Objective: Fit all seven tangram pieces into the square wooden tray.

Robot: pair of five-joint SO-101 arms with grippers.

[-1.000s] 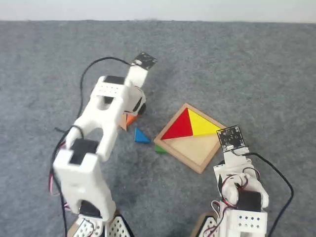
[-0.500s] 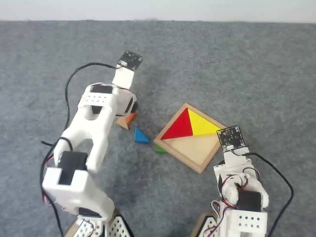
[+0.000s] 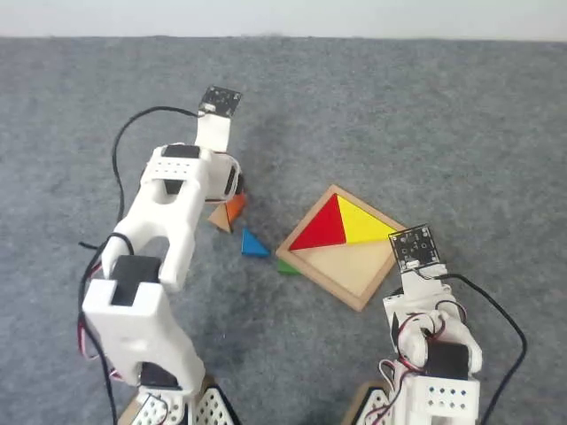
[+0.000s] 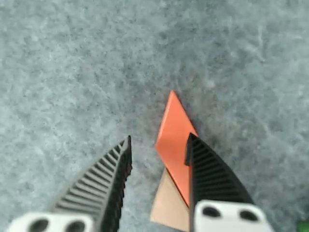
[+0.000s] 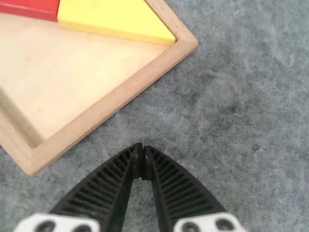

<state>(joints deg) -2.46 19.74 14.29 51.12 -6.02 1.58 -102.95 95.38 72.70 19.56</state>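
The square wooden tray (image 3: 353, 296) is set near the right arm, turned corner-on, and only the red triangle (image 3: 321, 227) and the yellow triangle (image 3: 363, 221) are seated in it, along its far side; the task is judged to be at an early stage. Left of the tray, a green piece (image 3: 287, 266) is seen just beside its rim, a blue triangle (image 3: 254, 244) farther left, and farther left again the orange parallelogram (image 4: 173, 140), touching or overlapping a tan piece (image 4: 169, 208). The left gripper (image 4: 159, 140) is held low over the carpet with its jaws spread moderately wide and nothing between them. The parallelogram's long axis is seen to run roughly along the gripper's line of reach, so a close would be made across its narrow width; however, the piece is offset to one side, partly beneath one finger instead of centred in the gap, and a small sideways correction is judged necessary before descent. The right gripper (image 5: 141, 147) is closed on nothing, just off the tray's near right rim, and the left arm is by far the nearer to the loose pieces.
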